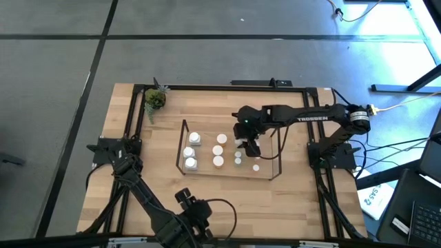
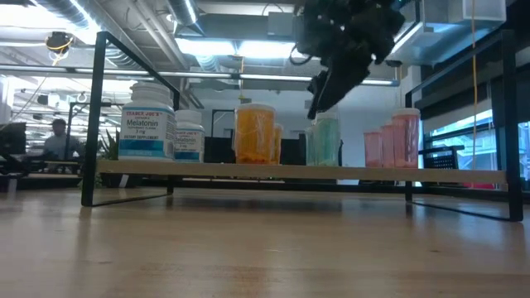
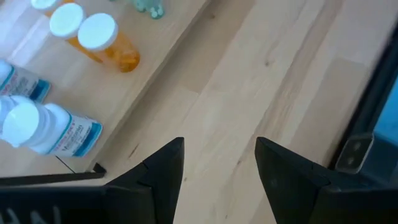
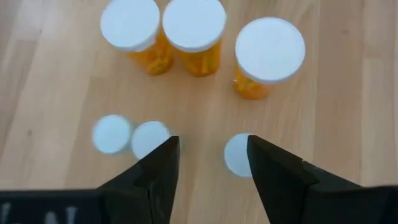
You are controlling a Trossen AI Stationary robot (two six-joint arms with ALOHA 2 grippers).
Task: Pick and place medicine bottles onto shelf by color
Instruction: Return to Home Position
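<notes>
- Orange bottles (image 4: 194,28), three of them with white caps, stand close together on the light wood of the shelf (image 1: 207,148), directly under the right wrist camera.
- The right gripper (image 4: 211,160) hangs above the shelf with its fingers about half open and nothing between them. In the low view it hovers clear above the bottle caps, over the teal bottles (image 2: 325,141).
- Three smaller white caps (image 4: 112,134) sit just beside the orange group, nearer the right gripper's fingers. They are probably the teal bottles, though their bodies are hidden under the caps from that angle.
- From above, the medicine bottles stand on the shelf sorted by colour. From the robot's left to its right they run white bottles (image 1: 191,151), orange, teal, then pink bottles (image 1: 255,167) near the right end.
- Across the worktop (image 1: 207,103) at bottle height, the white bottles include a large one with a blue label beside a smaller one. The pink bottles (image 2: 404,136) stand at the far right of the shelf board.
- The left gripper (image 3: 217,163) is down at the near edge of the worktop, in front of the shelf and well apart from it. Its fingers are parted and hold nothing. Past them, the white and orange bottles show on the shelf's near corner.
- A small potted plant (image 1: 154,99) sits at the far left corner of the worktop, off the shelf.
</notes>
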